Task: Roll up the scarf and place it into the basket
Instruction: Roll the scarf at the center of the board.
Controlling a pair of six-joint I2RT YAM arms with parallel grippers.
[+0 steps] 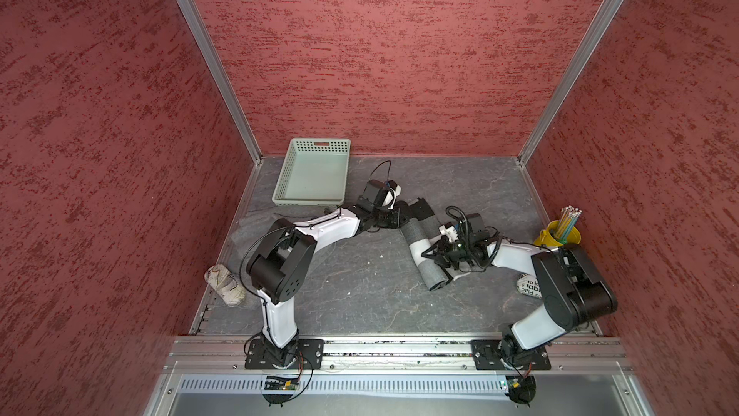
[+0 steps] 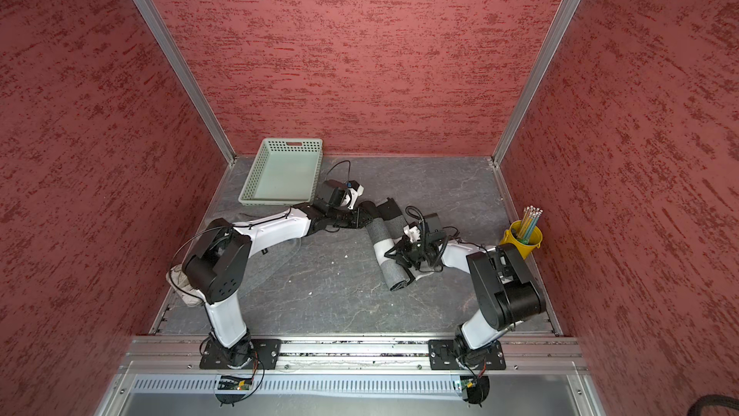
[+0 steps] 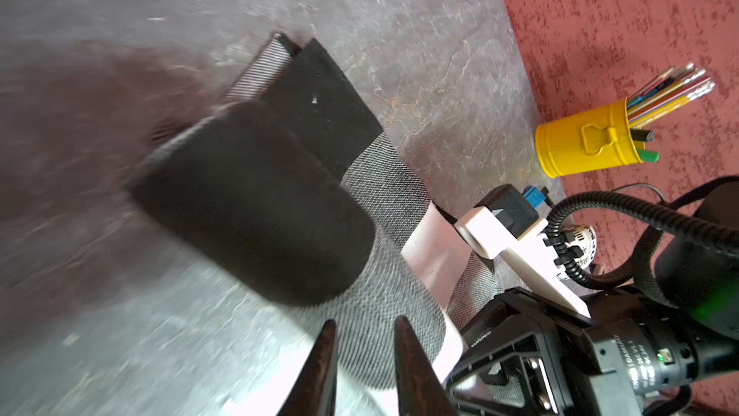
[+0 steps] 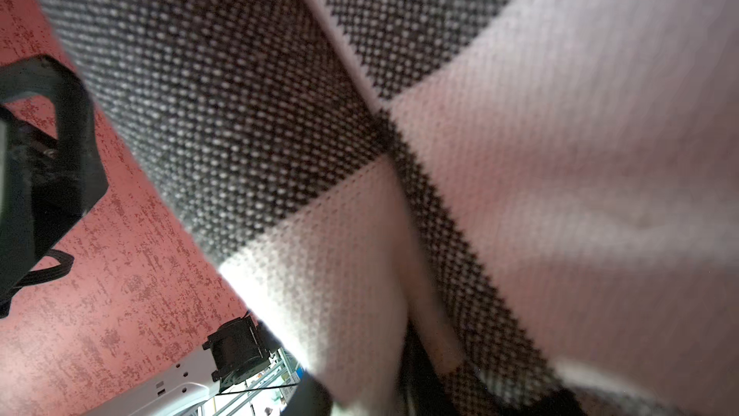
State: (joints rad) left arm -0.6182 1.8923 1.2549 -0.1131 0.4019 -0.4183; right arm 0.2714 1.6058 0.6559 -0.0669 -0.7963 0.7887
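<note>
The scarf (image 1: pixel 416 234) (image 2: pixel 378 230) lies rolled into a long grey, white and black tube, slanting across the table right of centre. Its black tail (image 1: pixel 424 210) lies flat at the far end. The pale mint basket (image 1: pixel 308 201) (image 2: pixel 276 201) stands at the back left with nothing in it. My left gripper (image 1: pixel 402 216) (image 3: pixel 364 326) is at the roll's far end, its jaws a narrow gap apart over the grey fabric (image 3: pixel 380 314) and pinching nothing. My right gripper (image 1: pixel 434 260) (image 2: pixel 398 260) is at the white middle band. Scarf weave (image 4: pixel 240 94) fills the right wrist view and hides the fingers.
A yellow bucket of pencils (image 1: pixel 558 236) (image 3: pixel 584 146) stands by the right wall. A crumpled pale bundle (image 1: pixel 224 284) lies at the left edge, and a white printed object (image 1: pixel 528 286) lies under my right arm. Red walls close three sides.
</note>
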